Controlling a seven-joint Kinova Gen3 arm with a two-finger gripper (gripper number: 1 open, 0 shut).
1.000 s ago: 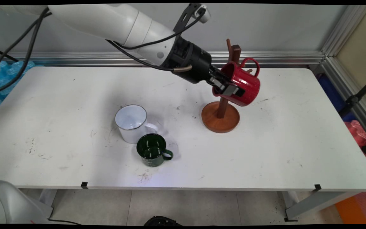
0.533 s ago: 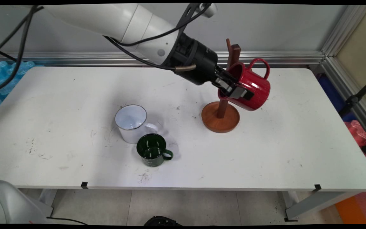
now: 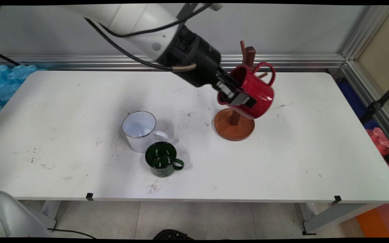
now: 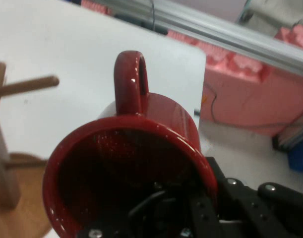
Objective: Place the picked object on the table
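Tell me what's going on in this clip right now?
The arm's tool is shut on the rim of a red mug, holding it tilted in the air beside the wooden mug tree, handle up near one of its pegs. The mug is not hung on any peg. A white enamel mug and a dark green mug stand together on the white table, away from the tool.

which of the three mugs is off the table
The red mug. The gripper holds it tilted in the air by its rim, beside the wooden rack. The white mug and green mug stand upright on the table.
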